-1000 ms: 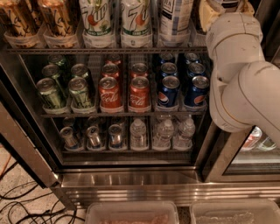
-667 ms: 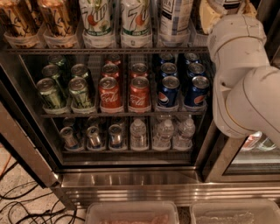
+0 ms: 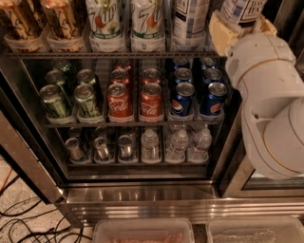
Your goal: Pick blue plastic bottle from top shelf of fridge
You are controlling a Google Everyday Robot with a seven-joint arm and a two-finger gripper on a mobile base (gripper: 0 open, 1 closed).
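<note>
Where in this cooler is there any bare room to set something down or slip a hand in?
The steel sill below the water bottles is bare. The top shelf is packed edge to edge, with the pincer at the blue plastic bottle on its right end. The can rows leave some gaps at the back.

Pincer (image 3: 243, 29) straddles blue plastic bottle (image 3: 241, 10) at right end of top shelf (image 3: 118, 55).

Dim warm light inside fridge (image 3: 28, 166) — glare on steel sill (image 3: 142, 199); gripper (image 3: 243, 26), clasping blue plastic bottle (image 3: 242, 9) at right end of top shelf (image 3: 118, 55), soft
</note>
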